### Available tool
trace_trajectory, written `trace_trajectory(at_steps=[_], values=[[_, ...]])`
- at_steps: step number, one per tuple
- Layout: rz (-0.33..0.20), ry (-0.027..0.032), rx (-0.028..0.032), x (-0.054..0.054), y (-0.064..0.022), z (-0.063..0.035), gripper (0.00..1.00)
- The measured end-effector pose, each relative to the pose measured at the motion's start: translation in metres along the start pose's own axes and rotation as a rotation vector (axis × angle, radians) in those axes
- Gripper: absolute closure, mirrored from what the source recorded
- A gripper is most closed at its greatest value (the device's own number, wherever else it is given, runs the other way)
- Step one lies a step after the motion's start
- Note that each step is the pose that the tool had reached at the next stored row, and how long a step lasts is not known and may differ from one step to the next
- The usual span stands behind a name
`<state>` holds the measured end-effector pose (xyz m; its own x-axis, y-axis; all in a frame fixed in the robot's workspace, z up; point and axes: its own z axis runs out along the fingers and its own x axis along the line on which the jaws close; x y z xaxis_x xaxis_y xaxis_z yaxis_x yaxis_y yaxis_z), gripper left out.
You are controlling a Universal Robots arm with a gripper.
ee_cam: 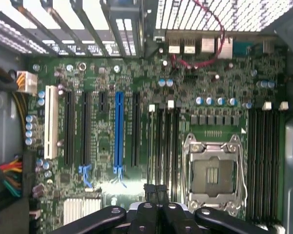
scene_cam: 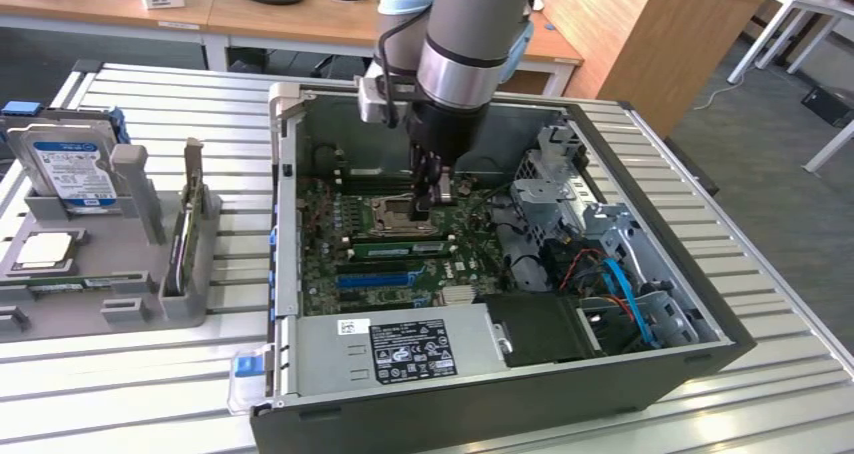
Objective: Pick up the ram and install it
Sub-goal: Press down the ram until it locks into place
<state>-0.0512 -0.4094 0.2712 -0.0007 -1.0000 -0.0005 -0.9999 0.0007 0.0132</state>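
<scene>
Gripper (scene_cam: 424, 212) shut, fingertips pressed together with nothing between them, hanging from the arm (scene_cam: 461, 64) at upper centre of the exterior view, down inside the open computer case (scene_cam: 627, 369). Tips poised over the motherboard (scene_cam: 334, 264), just at the CPU socket (scene_cam: 398, 214) on the exterior view's right edge of it. Ram (scene_cam: 390, 246) lying lengthwise in a memory slot directly below the socket in the exterior view, centre frame: a green stick with dark chips, near the fingertips but apart from them. Cannot tell whether fully seated. Blue expansion slot (scene_cam: 380, 277) just below the ram. Power supply (scene_cam: 400, 349) at lower centre. Hard drive (scene_cam: 67, 174) with a blue label standing in the grey fixture (scene_cam: 134, 274) at far left.
</scene>
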Motion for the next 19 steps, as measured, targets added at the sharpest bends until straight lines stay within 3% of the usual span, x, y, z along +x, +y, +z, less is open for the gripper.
trace_trajectory(at_steps=[19], values=[[0.011, -0.0002, 0.0001, 0.0000, -0.0016, 0.0000, 0.89]])
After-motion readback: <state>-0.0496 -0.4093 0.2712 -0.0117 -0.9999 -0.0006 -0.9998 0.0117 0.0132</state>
